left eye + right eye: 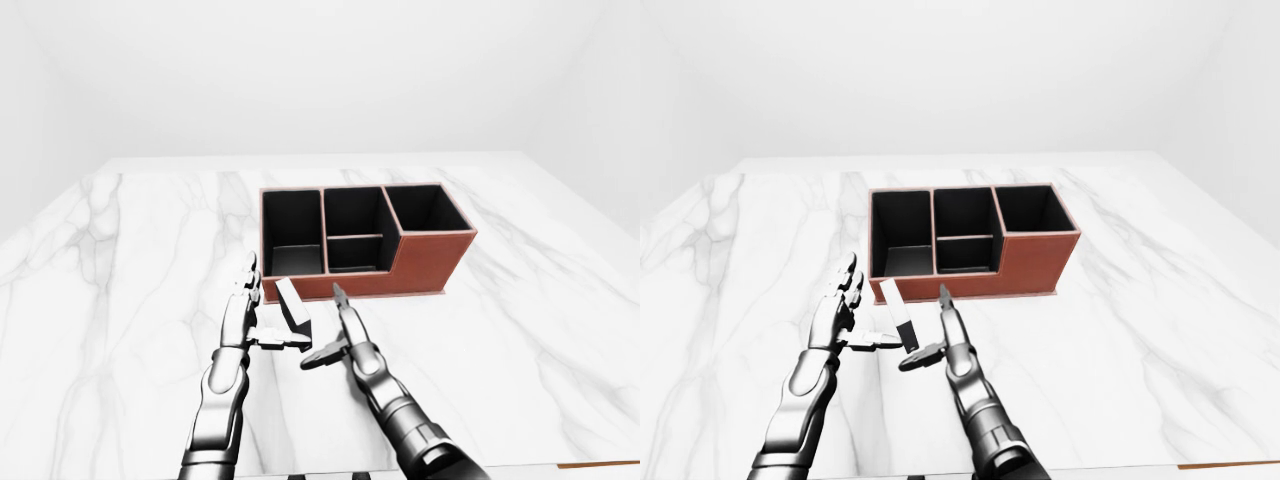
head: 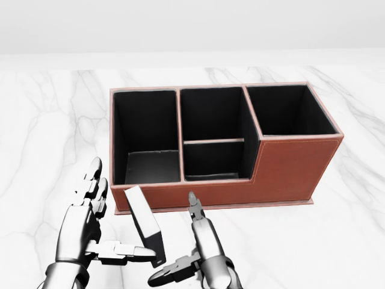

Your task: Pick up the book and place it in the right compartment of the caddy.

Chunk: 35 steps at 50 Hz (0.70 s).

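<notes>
Book [image 2: 144, 225], 1 only, stands tilted on marble table [image 2: 42, 120] just below caddy [image 2: 289, 171], btwn 2 hands. Left hand [image 2: 90, 226] fingers spread, thumb tip at book's lower end. Right hand [image 2: 195, 253] spread wide too, beside book, not gripping. Caddy: 4 compartments, all w/o contents.
</notes>
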### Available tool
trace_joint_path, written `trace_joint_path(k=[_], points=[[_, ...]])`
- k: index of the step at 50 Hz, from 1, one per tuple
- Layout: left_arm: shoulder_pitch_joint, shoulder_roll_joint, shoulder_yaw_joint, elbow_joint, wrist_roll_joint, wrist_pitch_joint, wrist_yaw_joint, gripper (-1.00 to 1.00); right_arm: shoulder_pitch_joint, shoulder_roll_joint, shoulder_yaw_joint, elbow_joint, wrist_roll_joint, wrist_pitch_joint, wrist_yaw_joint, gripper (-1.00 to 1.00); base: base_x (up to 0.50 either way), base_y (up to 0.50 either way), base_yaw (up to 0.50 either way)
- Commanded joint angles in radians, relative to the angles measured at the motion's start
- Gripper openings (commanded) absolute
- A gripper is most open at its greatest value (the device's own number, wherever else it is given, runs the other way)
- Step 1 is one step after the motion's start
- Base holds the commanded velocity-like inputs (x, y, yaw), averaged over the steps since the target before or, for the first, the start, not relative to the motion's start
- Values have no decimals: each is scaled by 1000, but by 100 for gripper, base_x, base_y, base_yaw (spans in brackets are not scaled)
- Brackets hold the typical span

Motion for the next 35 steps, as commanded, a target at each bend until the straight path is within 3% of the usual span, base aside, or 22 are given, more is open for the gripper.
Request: trace_joint_path(k=[1,2,7,10,13,15,19,24,26,28,31,35], points=[[-3,-3,11,8,-14,-21,10,100,-39,15,-3,59,-10,0,-17,100,0,0,0],[-6,-2,12,21,-15,-30,9,100,-42,16,-3,66,-11,0,-18,100,0,0,0],[-7,-2,12,19,-15,-27,9,100,-55,20,-6,91,-13,0,-24,100,0,0,0],[-2,-3,9,-5,-14,-8,11,100,-69,24,-9,119,-13,0,-27,100,0,0,0],[-14,-1,14,43,-16,-45,8,100,-75,30,-9,133,-17,0,-30,100,0,0,0],[-14,-1,14,47,-17,-49,8,100,-81,33,-9,143,-20,0,-34,100,0,0,0],[-4,-2,10,6,-15,-19,10,100,-83,40,-6,143,-24,0,-35,100,0,0,0],[0,-3,9,-9,-15,-8,9,100,-82,53,2,138,-35,0,-41,100,0,0,0],[-3,-3,10,15,-15,-29,9,100,-79,58,6,132,-39,0,-43,100,0,0,0],[1,-2,10,-6,-16,-12,8,100,-80,63,9,133,-41,0,-46,100,0,0,0],[1,-4,10,8,-15,-26,8,100,-81,67,10,132,-44,0,-46,100,0,0,0],[1,-2,11,1,-17,-19,7,100,-78,74,15,128,-49,0,-50,100,0,0,0]])
